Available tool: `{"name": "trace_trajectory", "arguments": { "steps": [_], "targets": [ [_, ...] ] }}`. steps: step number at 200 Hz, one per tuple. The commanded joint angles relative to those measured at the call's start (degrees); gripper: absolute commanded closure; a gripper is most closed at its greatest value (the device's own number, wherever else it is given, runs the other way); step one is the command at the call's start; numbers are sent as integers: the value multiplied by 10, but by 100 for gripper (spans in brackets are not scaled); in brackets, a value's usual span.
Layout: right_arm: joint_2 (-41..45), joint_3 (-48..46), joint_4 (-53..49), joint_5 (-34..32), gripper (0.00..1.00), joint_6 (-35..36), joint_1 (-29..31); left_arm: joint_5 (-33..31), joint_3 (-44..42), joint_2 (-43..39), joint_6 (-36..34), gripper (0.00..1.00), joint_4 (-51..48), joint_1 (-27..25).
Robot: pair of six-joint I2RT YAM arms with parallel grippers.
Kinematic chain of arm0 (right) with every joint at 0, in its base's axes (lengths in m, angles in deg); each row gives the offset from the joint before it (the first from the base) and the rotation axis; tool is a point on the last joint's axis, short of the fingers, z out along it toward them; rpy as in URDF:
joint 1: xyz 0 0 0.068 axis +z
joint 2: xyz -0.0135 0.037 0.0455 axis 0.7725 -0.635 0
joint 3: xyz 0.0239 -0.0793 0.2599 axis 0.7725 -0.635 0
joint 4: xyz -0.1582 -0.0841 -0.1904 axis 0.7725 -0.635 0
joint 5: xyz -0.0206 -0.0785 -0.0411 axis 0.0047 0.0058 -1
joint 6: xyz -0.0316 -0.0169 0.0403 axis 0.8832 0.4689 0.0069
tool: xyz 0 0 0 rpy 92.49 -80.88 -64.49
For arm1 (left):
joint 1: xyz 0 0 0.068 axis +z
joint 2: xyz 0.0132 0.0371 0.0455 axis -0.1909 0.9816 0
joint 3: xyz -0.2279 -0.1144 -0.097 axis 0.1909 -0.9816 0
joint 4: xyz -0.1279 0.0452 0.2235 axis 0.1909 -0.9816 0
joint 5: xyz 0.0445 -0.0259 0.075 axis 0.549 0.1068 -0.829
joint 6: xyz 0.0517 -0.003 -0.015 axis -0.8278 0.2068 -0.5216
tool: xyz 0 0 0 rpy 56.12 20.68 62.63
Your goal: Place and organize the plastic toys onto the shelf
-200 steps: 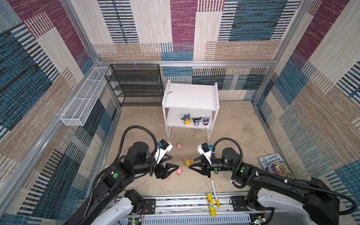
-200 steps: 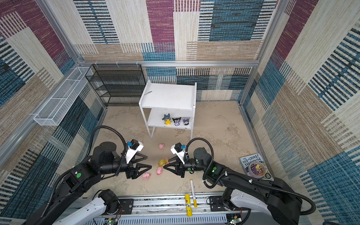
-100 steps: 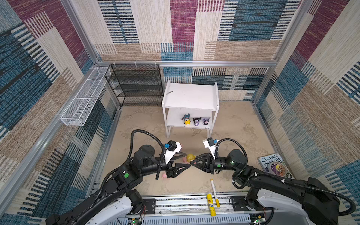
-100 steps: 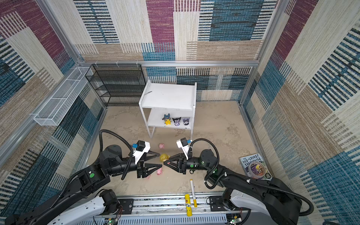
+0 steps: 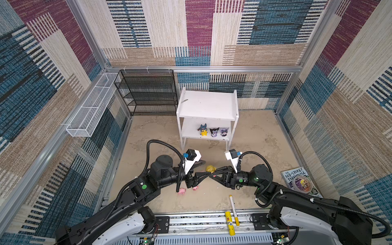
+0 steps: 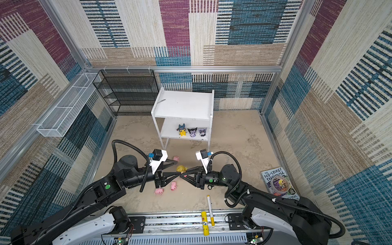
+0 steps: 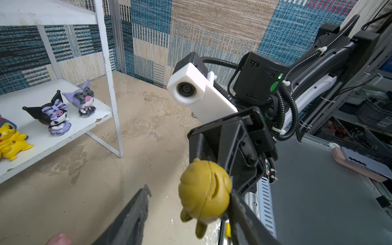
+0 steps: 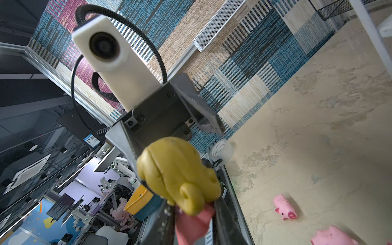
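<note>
We see the right gripper (image 8: 194, 220) clamped on the pink body of the blond doll (image 8: 176, 171), holding it up off the tabletop (image 5: 254, 137) in front of the shelf (image 5: 206, 105). The left gripper (image 5: 205, 169) meets it nose to nose, jaws apart on either side of the doll's yellow head, one finger (image 7: 131, 214) clear of it. On the shelf's lower board we count the yellow figure (image 5: 203, 130) and one black-eared and one purple-eared figure (image 5: 214, 132) in a row. Three pink pigs (image 6: 159, 191) lie on the tabletop near the grippers.
</note>
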Motion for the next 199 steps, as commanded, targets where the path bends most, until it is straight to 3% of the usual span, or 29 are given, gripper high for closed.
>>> {"name": "trace_trajectory", "arguments": {
  "steps": [1, 82, 119, 168, 199],
  "targets": [
    [1, -2, 30, -2, 80, -3, 0, 15, 9, 11, -10, 40, 36, 0],
    [3, -7, 27, -8, 80, 4, 0, 25, 26, 30, -19, 51, 29, 0],
    [2, -2, 14, -9, 80, 19, 0, 25, 46, 34, -45, 55, -27, 0],
    [5, 7, -3, -6, 80, 38, 0, 45, 107, 73, -91, 50, -148, 0],
    [3, 8, -5, -4, 80, 42, 0, 43, 117, 73, -103, 57, -165, 0]
  ]
}}
